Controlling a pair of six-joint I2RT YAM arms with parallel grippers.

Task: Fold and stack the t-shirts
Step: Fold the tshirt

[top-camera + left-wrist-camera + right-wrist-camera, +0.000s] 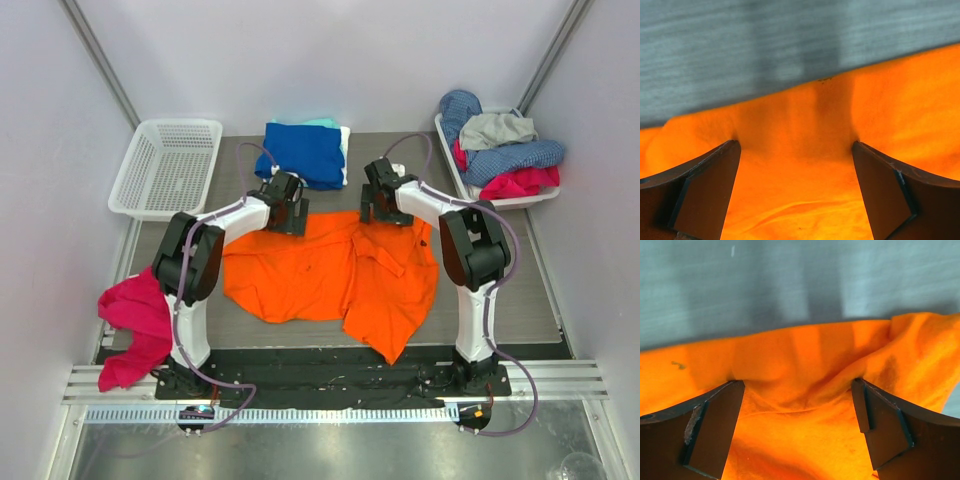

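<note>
Beneath the left hand (796, 187) and right hand (797, 427), the orange t-shirt (320, 280) is lying rumpled on the desk (525, 300); both hands are standing open, holding nothing. Recommend pinching its far edge evenly.

You lose the orange t-shirt (800, 200) at the frame edges outside both fingers (705, 195) of the left gripper (796, 150), the table (765, 45) beyond their tips is blurred, and pad contact with cloth cannot be told.

Folded shirts (307, 153) behind spread shirt (330, 275)
</note>
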